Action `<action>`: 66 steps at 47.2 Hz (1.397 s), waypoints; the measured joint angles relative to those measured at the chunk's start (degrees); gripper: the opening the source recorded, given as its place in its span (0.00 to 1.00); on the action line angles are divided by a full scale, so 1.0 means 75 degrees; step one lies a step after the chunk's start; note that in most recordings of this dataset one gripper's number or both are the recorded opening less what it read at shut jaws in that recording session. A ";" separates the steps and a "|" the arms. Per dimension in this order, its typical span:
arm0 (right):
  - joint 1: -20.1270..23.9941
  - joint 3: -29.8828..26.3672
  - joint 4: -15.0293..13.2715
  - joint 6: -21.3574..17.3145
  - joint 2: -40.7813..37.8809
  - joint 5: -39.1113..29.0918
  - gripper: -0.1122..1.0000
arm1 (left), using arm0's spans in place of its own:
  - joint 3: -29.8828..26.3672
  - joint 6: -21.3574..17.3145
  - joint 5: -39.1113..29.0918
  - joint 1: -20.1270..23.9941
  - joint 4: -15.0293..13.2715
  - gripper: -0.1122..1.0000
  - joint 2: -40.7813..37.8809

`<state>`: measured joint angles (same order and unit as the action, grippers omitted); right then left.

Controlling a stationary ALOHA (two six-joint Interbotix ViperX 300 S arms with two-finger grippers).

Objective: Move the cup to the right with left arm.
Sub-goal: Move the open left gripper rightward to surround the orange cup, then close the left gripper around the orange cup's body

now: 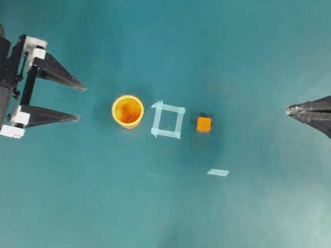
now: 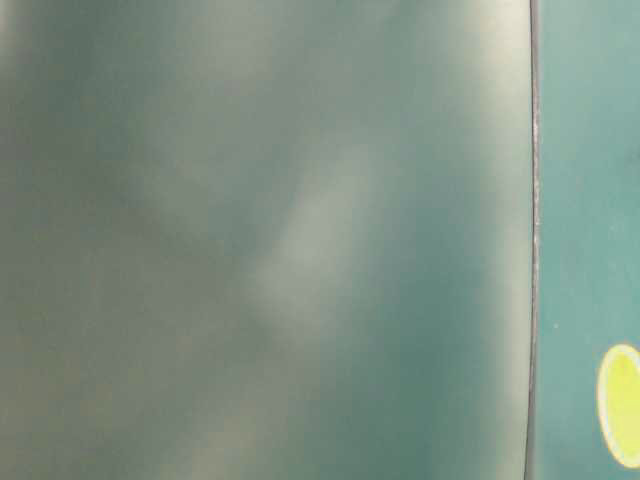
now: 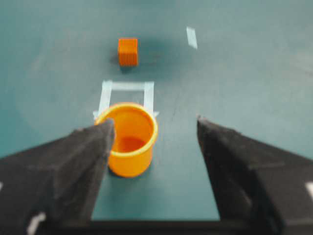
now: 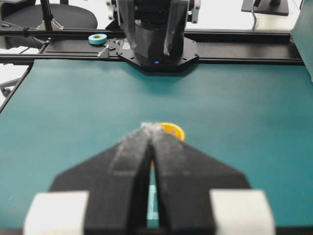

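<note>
A robotics lab: teal-covered bench (image 4: 73,107), black mounting rail (image 4: 244,46), tape roll (image 4: 98,38), office chair (image 4: 54,17) behind.

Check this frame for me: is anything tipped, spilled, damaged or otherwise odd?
Nothing is tipped or spilled. The cup stands upright, left of the tape square in the overhead view; the orange cube sits right of it. One oddity: the table-level view is blurred and mostly blocked by something close to the lens, so it shows almost nothing.

A plain teal table (image 1: 152,221) fills the frame. At centre left, the cup (image 1: 128,111) is coloured yellow-orange with a darker orange inside. A pale blue tape square (image 1: 168,120) is outlined at centre, an orange cube (image 1: 204,124) beside it. Both grippers (image 1: 81,102) (image 1: 290,109) are coloured black with white parts.
</note>
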<state>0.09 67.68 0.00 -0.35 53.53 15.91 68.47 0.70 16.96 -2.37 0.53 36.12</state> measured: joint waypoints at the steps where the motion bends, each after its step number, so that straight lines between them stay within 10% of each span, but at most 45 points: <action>1: 0.0000 -0.0012 -0.0012 0.0000 0.0000 0.0000 0.09 | 0.0000 0.0000 0.0012 0.0000 0.0012 0.74 -0.0059; 33: 0.0000 -0.0117 0.0000 0.0000 0.0023 -0.0188 0.09 | 0.0281 0.0012 0.2719 0.0211 0.0000 0.74 -0.3188; 66: 0.0000 -0.0211 -0.0012 0.0023 0.0047 -0.0270 0.09 | -0.0586 0.0012 0.3352 0.0469 0.0000 0.74 -0.5309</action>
<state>0.09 66.09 -0.09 -0.18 53.88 13.89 64.07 0.79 42.10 1.14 0.53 -3.69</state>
